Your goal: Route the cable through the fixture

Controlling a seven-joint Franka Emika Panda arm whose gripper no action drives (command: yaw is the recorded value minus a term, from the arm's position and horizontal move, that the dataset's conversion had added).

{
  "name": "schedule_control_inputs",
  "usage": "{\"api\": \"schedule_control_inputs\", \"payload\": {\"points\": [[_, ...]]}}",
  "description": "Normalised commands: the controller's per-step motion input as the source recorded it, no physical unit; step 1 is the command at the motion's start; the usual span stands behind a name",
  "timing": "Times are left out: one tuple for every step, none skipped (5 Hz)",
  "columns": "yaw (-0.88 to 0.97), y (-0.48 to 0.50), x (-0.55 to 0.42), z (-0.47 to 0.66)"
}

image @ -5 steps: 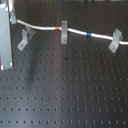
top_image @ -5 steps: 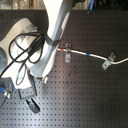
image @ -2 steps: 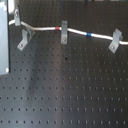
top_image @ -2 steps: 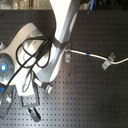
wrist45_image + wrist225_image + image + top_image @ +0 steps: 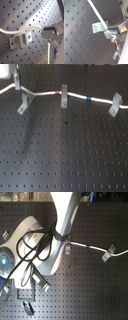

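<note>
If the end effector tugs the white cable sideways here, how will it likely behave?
Probably floppy: the cable sags in curves between the clips. It looks thin and light, so it should follow easily. Held at the end effector, it may slide through the slots rather than lift.

From my station the surface [image 5: 65,159] reads matte black, covered in a regular grid of small dark holes in both exterior views. The cable [image 5: 75,95] is white, with one short red band [image 5: 57,93] and one short blue band [image 5: 89,99]; in the second exterior view the blue band [image 5: 87,246] shows too. The three clips are light grey metal: the fixture [image 5: 24,103], the slimmer clip [image 5: 64,95], and the far clip [image 5: 116,104]. In the first wrist view the fixture [image 5: 21,41] looks dull grey-green against the black holed surface. The robot arm [image 5: 67,212] is white, draped with black cords [image 5: 30,254], and carries a round blue light [image 5: 5,260].
</note>
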Motion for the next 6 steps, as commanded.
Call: {"api": "schedule_control_inputs", "payload": {"points": [[1.00, 0.001, -0.002, 0.12], [1.00, 0.001, -0.001, 0.14], [0.97, -0.029, -0.007, 0.24], [0.97, -0.026, -0.007, 0.24], [0.98, -0.022, -0.006, 0.24], [0.98, -0.022, -0.009, 0.24]]}}
